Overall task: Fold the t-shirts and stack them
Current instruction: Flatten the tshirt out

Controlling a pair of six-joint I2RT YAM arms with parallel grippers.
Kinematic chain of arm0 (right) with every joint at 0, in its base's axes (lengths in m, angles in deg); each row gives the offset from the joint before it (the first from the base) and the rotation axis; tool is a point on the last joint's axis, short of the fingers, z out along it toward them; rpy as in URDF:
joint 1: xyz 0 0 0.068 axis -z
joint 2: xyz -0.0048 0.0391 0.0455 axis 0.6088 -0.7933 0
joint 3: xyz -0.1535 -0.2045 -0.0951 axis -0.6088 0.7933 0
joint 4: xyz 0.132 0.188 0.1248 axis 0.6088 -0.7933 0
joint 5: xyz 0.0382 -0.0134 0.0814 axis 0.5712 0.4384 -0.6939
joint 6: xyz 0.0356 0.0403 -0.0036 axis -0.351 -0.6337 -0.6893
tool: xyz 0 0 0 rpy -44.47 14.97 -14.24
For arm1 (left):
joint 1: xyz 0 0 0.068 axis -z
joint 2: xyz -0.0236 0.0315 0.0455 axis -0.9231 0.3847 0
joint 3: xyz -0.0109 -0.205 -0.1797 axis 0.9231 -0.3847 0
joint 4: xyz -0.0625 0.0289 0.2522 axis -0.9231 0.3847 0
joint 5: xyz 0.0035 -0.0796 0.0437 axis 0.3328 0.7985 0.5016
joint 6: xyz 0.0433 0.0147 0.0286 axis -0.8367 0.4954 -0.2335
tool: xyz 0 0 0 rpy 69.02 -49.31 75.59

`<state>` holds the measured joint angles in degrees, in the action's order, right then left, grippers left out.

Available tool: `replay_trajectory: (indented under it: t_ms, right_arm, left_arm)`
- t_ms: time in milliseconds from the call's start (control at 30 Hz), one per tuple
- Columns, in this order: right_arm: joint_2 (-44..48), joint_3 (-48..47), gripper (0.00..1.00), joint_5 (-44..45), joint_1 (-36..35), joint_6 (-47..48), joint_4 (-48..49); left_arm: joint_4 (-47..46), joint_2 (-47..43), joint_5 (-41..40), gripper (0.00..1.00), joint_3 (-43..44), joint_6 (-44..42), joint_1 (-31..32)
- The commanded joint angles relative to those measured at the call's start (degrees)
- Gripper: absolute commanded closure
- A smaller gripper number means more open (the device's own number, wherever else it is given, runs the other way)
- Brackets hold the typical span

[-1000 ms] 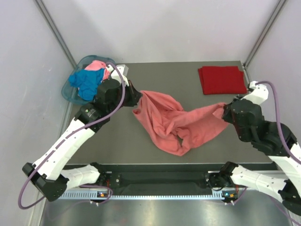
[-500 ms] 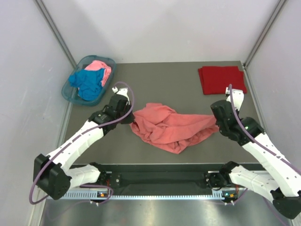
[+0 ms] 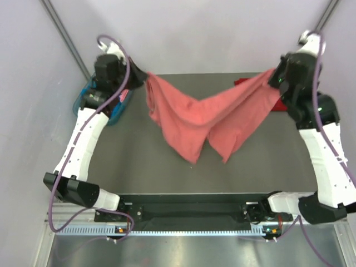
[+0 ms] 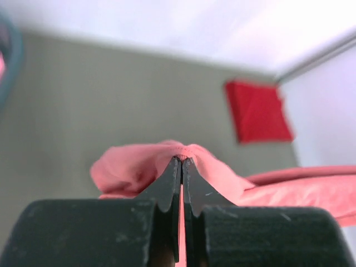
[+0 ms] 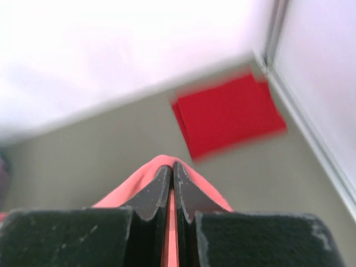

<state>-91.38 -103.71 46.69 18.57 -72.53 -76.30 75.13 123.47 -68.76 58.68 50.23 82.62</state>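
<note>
The salmon-coral t-shirt hangs spread in the air between both arms, high above the grey table. My left gripper is shut on its left edge and my right gripper is shut on its right edge. In the left wrist view the gripper pinches coral cloth; in the right wrist view the gripper does the same with the cloth. The dark red t-shirt lies folded at the far right corner, mostly hidden by the right arm from above. The blue and pink shirts are hidden behind the left arm.
The teal plastic basket stands at the far left corner, largely covered by the left arm. White walls close in the table at the back and sides. The arm bases and a rail run along the near edge.
Both grippers rose high and moved apart toward the back corners, lifting the coral shirt off the table and stretching it out between them.
</note>
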Motion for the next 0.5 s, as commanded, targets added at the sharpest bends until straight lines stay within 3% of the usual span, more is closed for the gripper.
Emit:
replay_trajectory:
  t_ms: [0, 100, 267, 367, 467]
  right_arm:
    - [-3.4, -17.2, 1.0, 0.4, 1.7, 5.4, 1.3]
    - [-4.0, -21.7, 1.0, 2.3, 2.1, 7.2, 0.1]
    - [4.1, -14.5, 1.0, 2.3, 2.1, 6.8, -1.2]
    - [10.9, -5.3, 1.0, -0.1, 2.1, 4.2, -5.5]
    - [19.0, 8.4, 1.0, -5.0, 2.1, -0.2, -8.7]
  left_arm:
    - [1.0, 1.2, 2.9, 1.0, 13.1, 0.2, -2.3]
    - [0.5, -0.4, 3.0, 1.0, 13.9, 0.0, -2.5]
    - [1.7, -3.9, 7.9, 1.0, 10.5, -0.5, -2.5]
    - [0.7, -9.0, 13.5, 1.0, 1.9, -0.8, -2.4]
    - [-2.0, -16.4, 18.5, 1.0, -13.9, 1.2, -2.4]
